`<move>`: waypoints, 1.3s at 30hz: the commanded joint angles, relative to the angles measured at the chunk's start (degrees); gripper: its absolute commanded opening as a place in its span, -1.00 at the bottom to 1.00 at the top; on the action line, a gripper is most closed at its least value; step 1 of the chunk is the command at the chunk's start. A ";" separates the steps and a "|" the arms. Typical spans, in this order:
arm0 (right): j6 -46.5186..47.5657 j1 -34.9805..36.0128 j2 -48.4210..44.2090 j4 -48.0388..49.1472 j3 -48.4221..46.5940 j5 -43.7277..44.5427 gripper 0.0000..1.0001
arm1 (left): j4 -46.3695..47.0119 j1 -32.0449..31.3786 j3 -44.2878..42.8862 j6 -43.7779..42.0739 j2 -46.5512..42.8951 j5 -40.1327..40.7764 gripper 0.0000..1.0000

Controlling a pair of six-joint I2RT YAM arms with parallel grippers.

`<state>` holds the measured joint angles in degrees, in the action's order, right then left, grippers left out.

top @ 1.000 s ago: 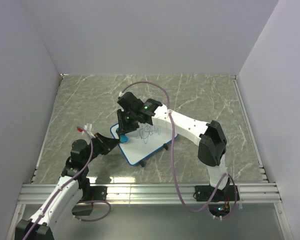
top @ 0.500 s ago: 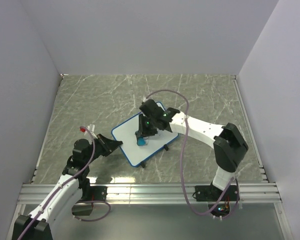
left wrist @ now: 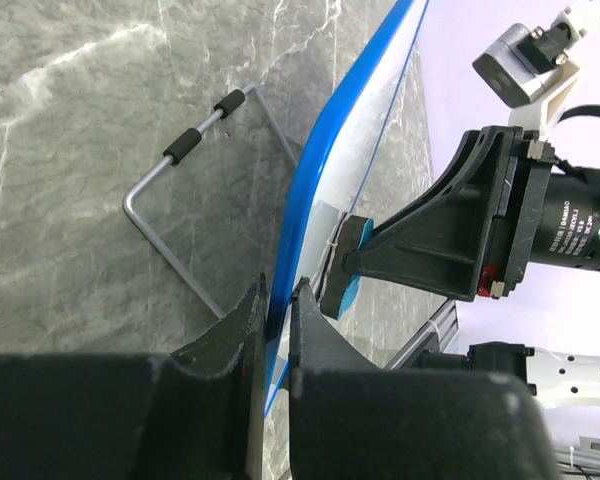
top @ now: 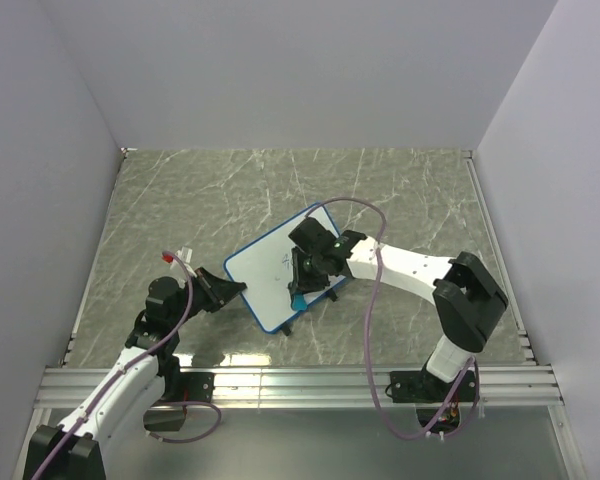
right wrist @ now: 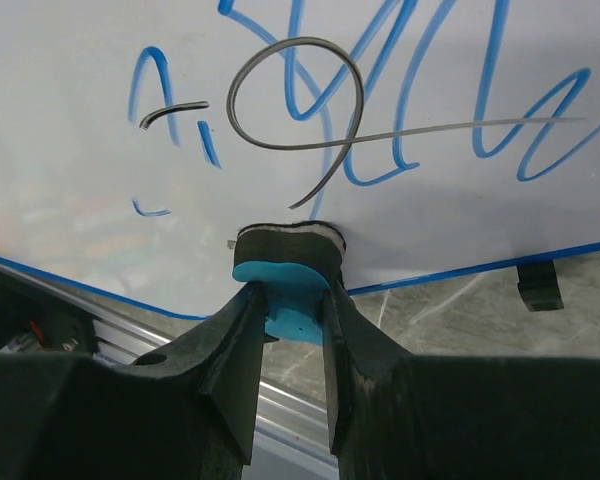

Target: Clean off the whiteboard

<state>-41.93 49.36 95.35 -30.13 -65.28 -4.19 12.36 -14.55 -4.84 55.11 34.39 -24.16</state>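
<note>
The whiteboard [top: 263, 277], white with a blue frame, stands tilted on a wire stand [left wrist: 180, 200] mid-table. My left gripper [top: 235, 289] is shut on the board's left frame edge [left wrist: 310, 200]; in the left wrist view [left wrist: 278, 308] the jaws pinch the blue rim. My right gripper [top: 298, 290] is shut on a small blue eraser [top: 297, 299] and presses its dark pad against the board's lower part. The right wrist view shows the eraser [right wrist: 285, 265] between the fingers [right wrist: 287, 312], just below a blue scribble [right wrist: 400, 120] on the white surface [right wrist: 70, 100].
A black foot [right wrist: 538, 285] sticks out under the board's near edge. The aluminium rail [top: 300, 385] runs along the table's near edge. Grey walls close the table at left, back and right. The right arm's pink cable [top: 372, 330] loops over the near right.
My right gripper has dragged the eraser from the board's left end across its face toward the near right. The board has swung slightly. My left gripper keeps its hold.
</note>
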 commanded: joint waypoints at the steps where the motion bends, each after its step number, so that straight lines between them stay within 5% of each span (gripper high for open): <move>1: 0.62 -0.06 4.23 -2.47 -4.23 7.44 -1.00 | -5.07 -0.04 0.10 -0.80 2.17 3.51 -0.99; 14: 3.61 5.30 12.40 -7.40 -26.66 4.98 -1.00 | -5.24 -0.22 -0.17 -1.32 2.52 4.21 -0.99; 30: -0.34 -2.87 3.00 1.30 3.30 6.82 -1.00 | -6.21 -1.10 -0.26 -1.24 2.43 4.91 -0.99; 39: -1.31 -3.31 2.65 0.69 1.76 7.17 -1.00 | -6.03 -1.10 -0.26 -1.59 3.14 4.91 -0.99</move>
<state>-43.38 47.35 94.28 -27.20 -62.72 -5.21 12.80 -15.62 -4.97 54.70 35.20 -22.94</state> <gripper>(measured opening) 0.326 0.116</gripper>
